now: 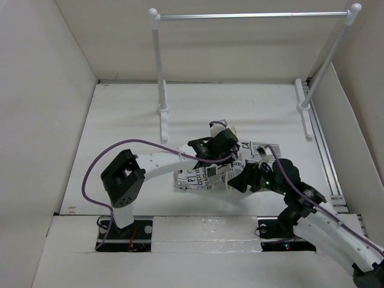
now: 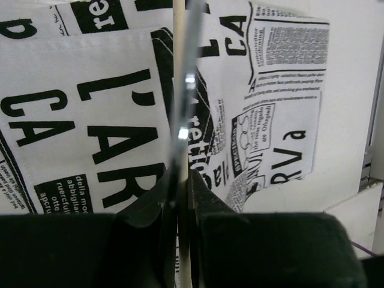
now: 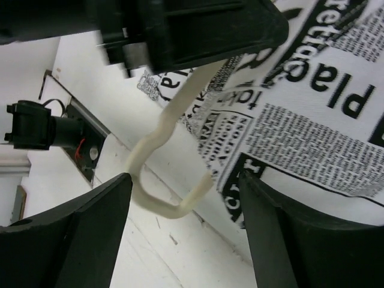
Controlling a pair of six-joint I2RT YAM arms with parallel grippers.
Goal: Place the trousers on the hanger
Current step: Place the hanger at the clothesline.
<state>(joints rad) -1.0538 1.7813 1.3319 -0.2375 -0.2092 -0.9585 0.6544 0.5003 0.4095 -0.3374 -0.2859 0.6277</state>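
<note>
White walled surface (image 1: 120, 120), trousers (image 1: 201, 178) bunched mid-surface between both arms. Left hand (image 2: 180, 180) clamps the hanger (image 2: 186, 90); right hand (image 3: 185, 186) spread wide around its near end. Risk: hanger tilts and the cloth slides off.

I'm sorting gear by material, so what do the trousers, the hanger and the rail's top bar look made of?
The trousers: soft matte woven cloth, probably cotton; it folds and bunches. The hanger: smooth cream body, plastic or coated wire, can't tell which. The rail's top bar: bare metal, going by its grey sheen.
</note>
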